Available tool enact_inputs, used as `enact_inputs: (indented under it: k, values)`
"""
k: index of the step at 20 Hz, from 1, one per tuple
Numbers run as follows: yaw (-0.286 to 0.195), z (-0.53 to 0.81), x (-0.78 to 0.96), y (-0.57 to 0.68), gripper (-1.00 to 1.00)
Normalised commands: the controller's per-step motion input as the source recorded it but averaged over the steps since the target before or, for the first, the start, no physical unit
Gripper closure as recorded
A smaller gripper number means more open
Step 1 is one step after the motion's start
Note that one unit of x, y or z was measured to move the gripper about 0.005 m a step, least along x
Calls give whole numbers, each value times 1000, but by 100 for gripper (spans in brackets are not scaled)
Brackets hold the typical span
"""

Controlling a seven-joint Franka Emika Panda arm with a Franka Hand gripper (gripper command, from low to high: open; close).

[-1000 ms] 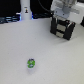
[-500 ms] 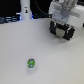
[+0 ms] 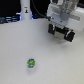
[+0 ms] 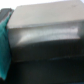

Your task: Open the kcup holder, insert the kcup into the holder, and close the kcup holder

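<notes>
End effector shifted toward the exterior view's left and slightly lower since a second ago; kcup unmoved.

Item 1: end effector (image 3: 62,35), white-bodied with dark fingers, hanging above the worktop (image 3: 20,50) in the upper part of the exterior view, toward its right; fingers stand apart with a clear gap between them, nothing held.
Item 2: kcup (image 3: 31,63), small round green pod with blue specks, resting alone on the pale worktop, well apart from the end effector and nearer the camera.
Item 3: white bottle-shaped object (image 3: 25,9), upright at the far edge.
Item 4: kcup holder (image 4: 45,37), a dark boxy body filling the wrist view (blurred; front panels not discernible), with a teal surface (image 4: 5,45) beside it.
</notes>
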Motion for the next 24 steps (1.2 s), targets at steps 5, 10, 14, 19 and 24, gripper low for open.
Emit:
enact_inputs:
  k: [5,10,14,19,24]
  values:
    - [-91,162,899,-369,100]
    - [-80,131,852,-443,100]
    - [-84,129,789,-445,100]
    - [-77,101,240,-183,-100]
    - [-125,234,303,-372,-100]
